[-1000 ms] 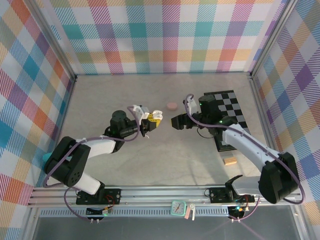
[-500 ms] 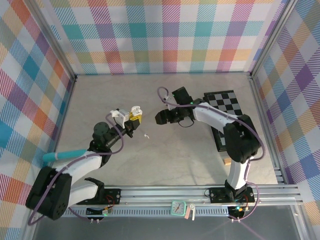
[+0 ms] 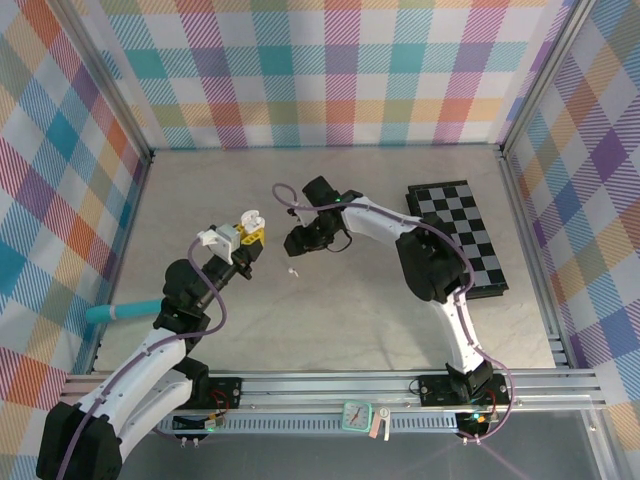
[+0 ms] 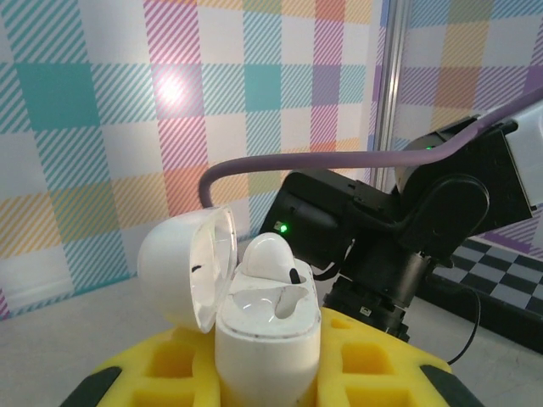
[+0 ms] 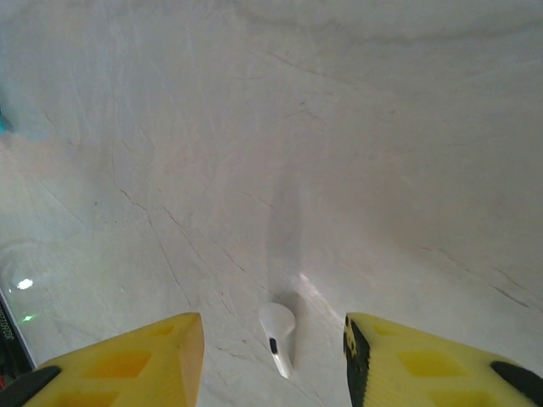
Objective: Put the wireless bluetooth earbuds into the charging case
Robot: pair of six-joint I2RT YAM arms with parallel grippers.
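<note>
My left gripper (image 3: 247, 231) is shut on a white charging case (image 4: 267, 331), held upright with its lid (image 4: 182, 267) swung open to the left. One white earbud (image 4: 270, 254) sits in the case's far slot, and the near slot is bare. Another white earbud (image 5: 277, 323) lies on the table, stem towards the camera. It sits between the yellow fingers (image 5: 140, 360) of my right gripper (image 5: 272, 341), which is open with a gap on each side. In the top view this earbud (image 3: 292, 270) lies just below the right gripper (image 3: 297, 243).
A black-and-white checkered mat (image 3: 460, 240) lies at the right of the grey table (image 3: 340, 320). A teal object (image 3: 120, 312) pokes in from the left wall. The right arm's black body (image 4: 399, 237) looms close behind the held case.
The right arm has swung left from the checkered mat and come down over the loose earbud, its jaws narrowing. The left gripper has drawn back to the left with the case.
</note>
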